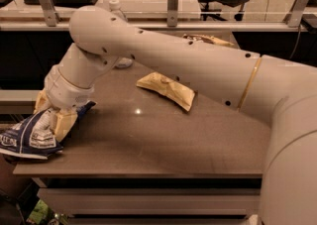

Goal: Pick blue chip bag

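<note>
Glossy brown surface (pixel 148 144) fills the foreground. At its front left corner the blue chip bag (pixel 27 142) lies crumpled and partly overhangs the edge. It is dark blue and crinkled, with a white label panel and white lettering too small to read. The end effector (pixel 53 119) sits on the bag's upper end, its pale yellow fingers (pixel 64 122) clamped on either side, grasping it. Farther back, mid-surface, lies a yellow-brown chip bag (pixel 168 89). A white bottle (pixel 116 7) stands behind the arm.
</note>
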Motion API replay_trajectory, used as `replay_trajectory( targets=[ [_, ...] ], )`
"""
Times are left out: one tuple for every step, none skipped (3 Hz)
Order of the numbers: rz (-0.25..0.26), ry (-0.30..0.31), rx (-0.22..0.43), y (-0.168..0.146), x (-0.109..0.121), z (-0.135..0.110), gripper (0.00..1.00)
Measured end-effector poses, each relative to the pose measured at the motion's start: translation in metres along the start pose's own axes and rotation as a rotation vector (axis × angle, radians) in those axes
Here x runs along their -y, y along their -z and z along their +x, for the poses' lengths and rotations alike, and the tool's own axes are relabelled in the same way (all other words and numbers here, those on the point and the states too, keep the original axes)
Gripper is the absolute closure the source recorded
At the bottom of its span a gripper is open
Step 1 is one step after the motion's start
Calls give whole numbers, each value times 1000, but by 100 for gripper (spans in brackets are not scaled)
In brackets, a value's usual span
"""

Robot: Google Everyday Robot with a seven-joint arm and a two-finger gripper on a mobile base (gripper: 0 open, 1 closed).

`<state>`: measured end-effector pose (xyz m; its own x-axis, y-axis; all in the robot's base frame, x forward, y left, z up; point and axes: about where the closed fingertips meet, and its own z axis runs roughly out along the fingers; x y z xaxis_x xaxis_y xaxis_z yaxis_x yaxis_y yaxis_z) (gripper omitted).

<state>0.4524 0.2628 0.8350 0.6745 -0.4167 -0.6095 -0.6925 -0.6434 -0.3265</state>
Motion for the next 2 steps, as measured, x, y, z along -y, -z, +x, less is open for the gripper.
replay_trajectory(
  targets=[
    [1,5,3,0,0,-1,100],
    [37,56,15,24,4,-10,100]
  ],
)
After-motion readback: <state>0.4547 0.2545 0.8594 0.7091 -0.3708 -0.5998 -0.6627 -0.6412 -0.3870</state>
